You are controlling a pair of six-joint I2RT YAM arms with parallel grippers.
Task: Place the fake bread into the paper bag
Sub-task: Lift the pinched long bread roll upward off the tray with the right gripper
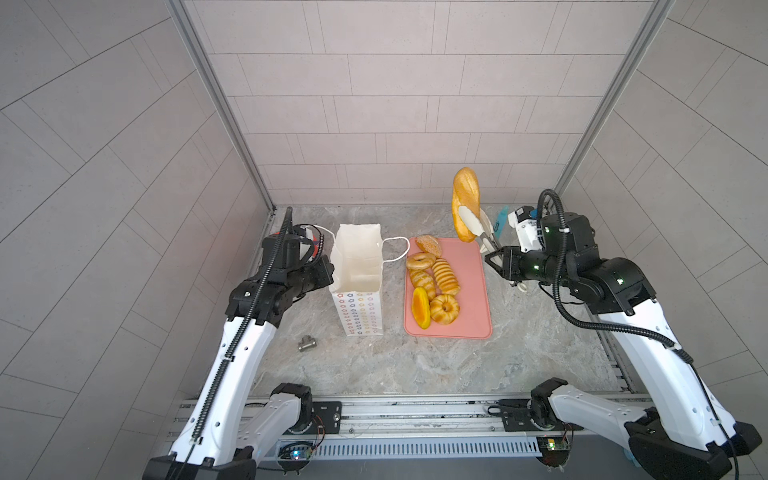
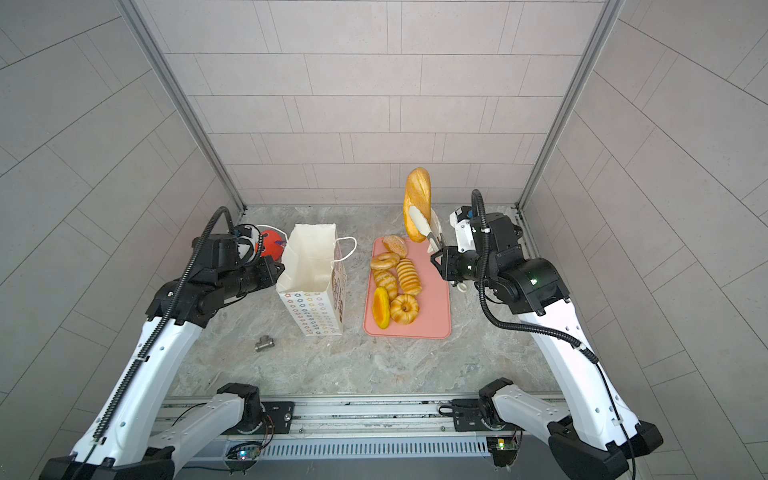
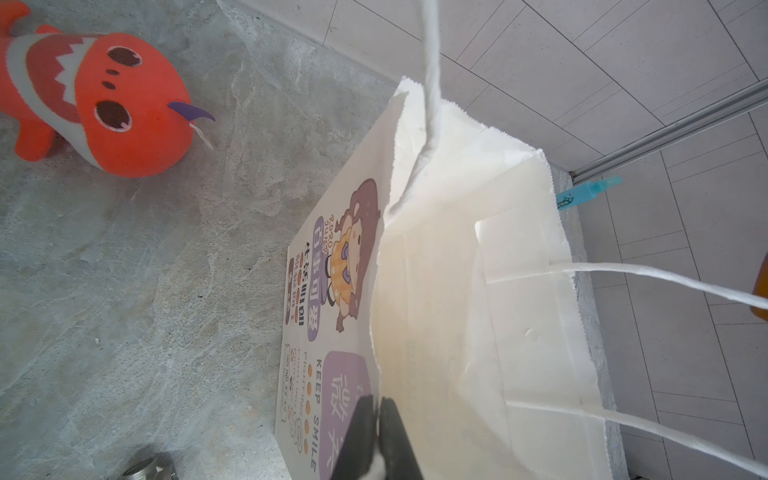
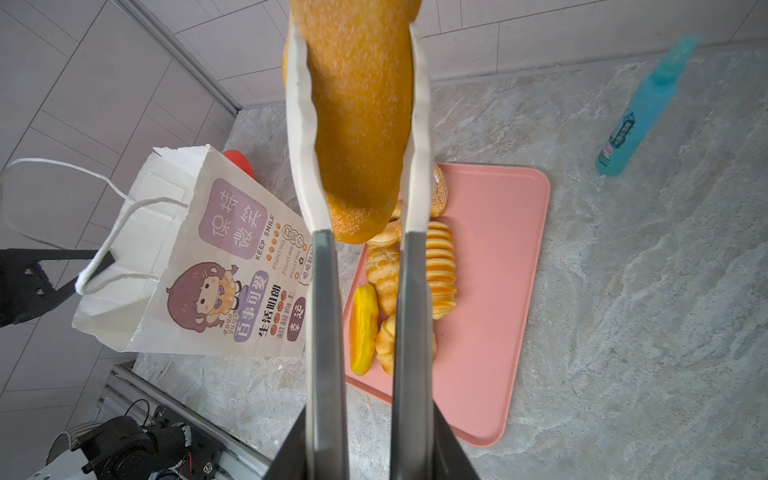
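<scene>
Right wrist view: my right end effector (image 4: 370, 453) is clamped on the metal handles of the tongs (image 4: 326, 299). Their white tips squeeze the loaf (image 4: 357, 124) from both sides near its lower end. In both top views the loaf (image 1: 465, 189) hangs in the air, nearly upright, and looks to be above the far end of the pink tray (image 1: 469, 307), touching only the tongs. It is well to the right of the bag (image 1: 357, 257), not over its mouth. The rest of the bread lies on the tray: a sesame bun (image 1: 429, 245) at the far end, a donut (image 1: 420, 262), two ridged rolls (image 1: 446, 276) side by side, then an orange bun (image 1: 420, 307) and a second donut (image 1: 444, 308) at the near end. The bag stands upright on the desk (image 1: 415, 365) with its mouth open, just left of the tray and apart from it, one cord handle hanging toward the tray. In the left wrist view my left end effector (image 3: 378, 415) has its fingers together, pinching the bag's rim between them. A red plush fish (image 3: 104, 104) lies on the desk beyond that arm. A blue bottle (image 4: 640, 108) is toward the far right, and a small metal fitting (image 1: 307, 343) lies near the bag's near left corner, not touching it.
</scene>
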